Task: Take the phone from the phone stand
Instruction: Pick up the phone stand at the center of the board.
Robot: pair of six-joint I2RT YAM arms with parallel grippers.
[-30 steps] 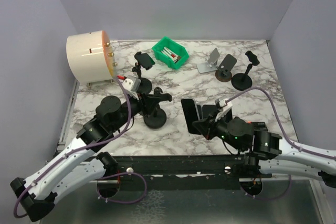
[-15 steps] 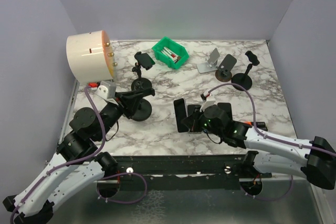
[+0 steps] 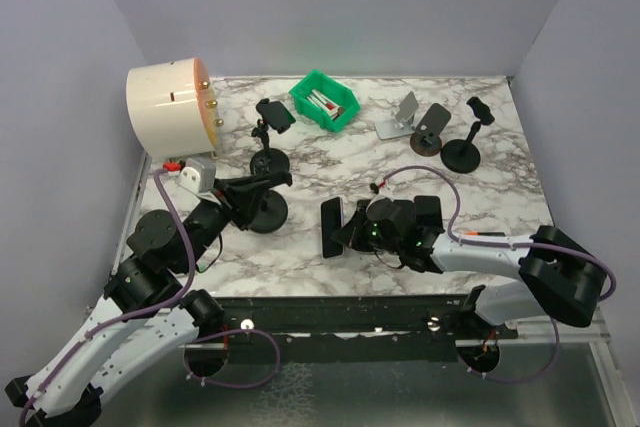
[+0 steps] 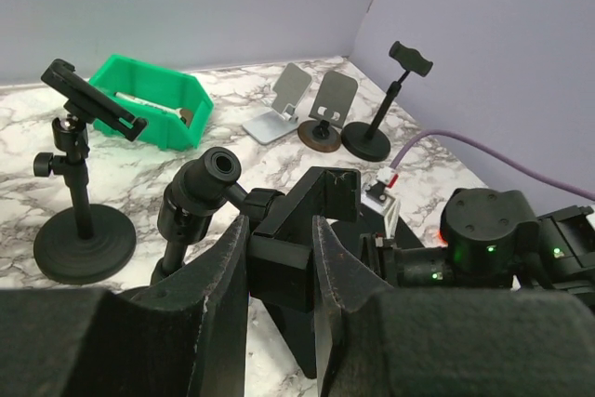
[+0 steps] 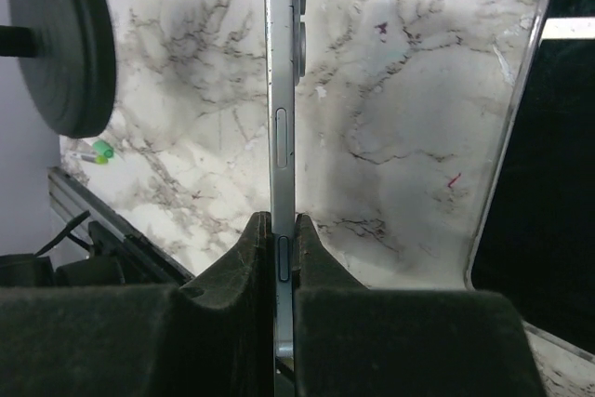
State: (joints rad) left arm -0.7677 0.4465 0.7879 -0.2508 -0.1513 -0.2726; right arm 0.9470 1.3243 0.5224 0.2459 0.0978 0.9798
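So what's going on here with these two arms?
The left pincer is shut on the upper clamp part of a black phone stand and holds it in place. The right pincer is shut on the phone, gripping it by its flat front and back. In the top view the phone sits clear of that stand, to its right over the marble table, so it looks already out of the stand.

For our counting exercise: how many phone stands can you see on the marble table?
5. A clamp stand in the left gripper; a pole stand behind it; a silver stand and dark stand at the back; a tall stand back right. Arms may hide others.
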